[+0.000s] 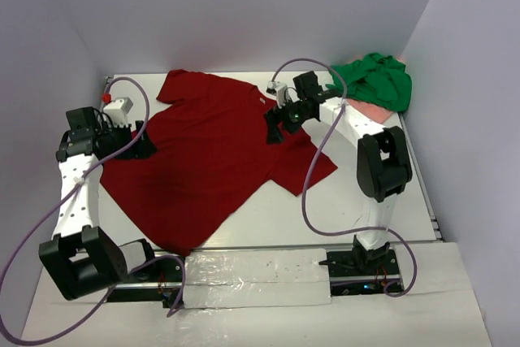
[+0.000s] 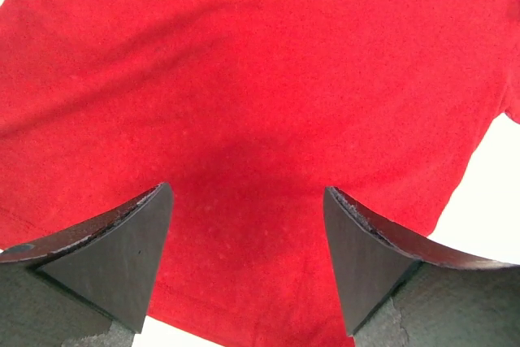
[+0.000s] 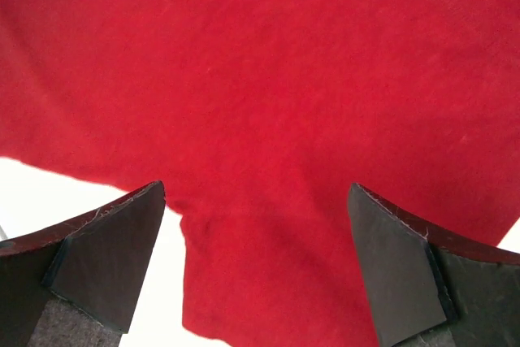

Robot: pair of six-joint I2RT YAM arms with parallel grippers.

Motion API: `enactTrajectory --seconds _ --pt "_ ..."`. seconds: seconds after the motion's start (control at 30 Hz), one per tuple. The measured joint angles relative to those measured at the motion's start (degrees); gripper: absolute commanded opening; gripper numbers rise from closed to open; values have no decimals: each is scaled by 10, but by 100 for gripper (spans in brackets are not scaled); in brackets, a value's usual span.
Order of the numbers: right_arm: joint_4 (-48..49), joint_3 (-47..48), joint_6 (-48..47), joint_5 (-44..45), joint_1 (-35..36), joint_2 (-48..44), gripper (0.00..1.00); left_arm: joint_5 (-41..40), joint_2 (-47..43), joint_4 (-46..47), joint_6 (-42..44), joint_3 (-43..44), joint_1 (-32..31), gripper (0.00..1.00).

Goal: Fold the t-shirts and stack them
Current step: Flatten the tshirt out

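A large dark red t-shirt (image 1: 211, 160) lies spread flat across the white table (image 1: 366, 201). My left gripper (image 1: 140, 145) hovers over the shirt's left edge, open with nothing between its fingers. The left wrist view shows its jaws (image 2: 247, 191) spread wide above red cloth (image 2: 260, 79) near a hem. My right gripper (image 1: 276, 123) is open over the shirt's upper right, by a sleeve. In the right wrist view the right gripper (image 3: 256, 188) is apart over the red cloth (image 3: 284, 62) and a sleeve edge. A bright green t-shirt (image 1: 375, 79) lies crumpled at the back right on a pale pink one (image 1: 380, 110).
Grey walls close in the table at the back and right. Purple cables (image 1: 313, 176) loop from both arms over the table and shirt. A shiny taped strip (image 1: 256, 278) runs along the front edge between the arm bases. Bare white table shows right of the red shirt.
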Motion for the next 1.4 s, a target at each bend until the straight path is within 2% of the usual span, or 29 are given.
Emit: enactTrajectory --seconds 0.17,0.2,0.27,0.3,0.33,0.37,0.5,0.6,0.97,1.23,1.4 --pt "-4 81 12 4 1 87 100 2 -39 32 -14 -21 0 84" --pt "-8 101 13 1 1 106 98 2 -44 41 -17 -23 0 84" --pt "-15 130 15 -11 2 139 87 2 -54 57 -26 -30 0 84" --pt "-23 148 17 -18 4 155 61 1 -60 66 -31 -35 0 84" --pt "-30 166 17 -24 5 172 26 1 -65 72 -33 -40 0 84" --pt "-43 198 24 -30 8 195 0 1 -70 77 -37 -44 0 84" --pt "-55 295 61 -28 23 267 0 -3 -77 86 -45 -49 0 84" --pt "-51 313 83 6 41 284 0 -9 -81 89 -48 -50 0 84" --pt "-82 369 91 218 136 327 0 -28 -109 98 -54 -57 0 84" --pt "-81 316 53 350 146 295 0 -32 -116 105 -55 -59 0 84" --pt "-79 240 20 422 140 252 0 -33 -118 105 -55 -59 0 84"
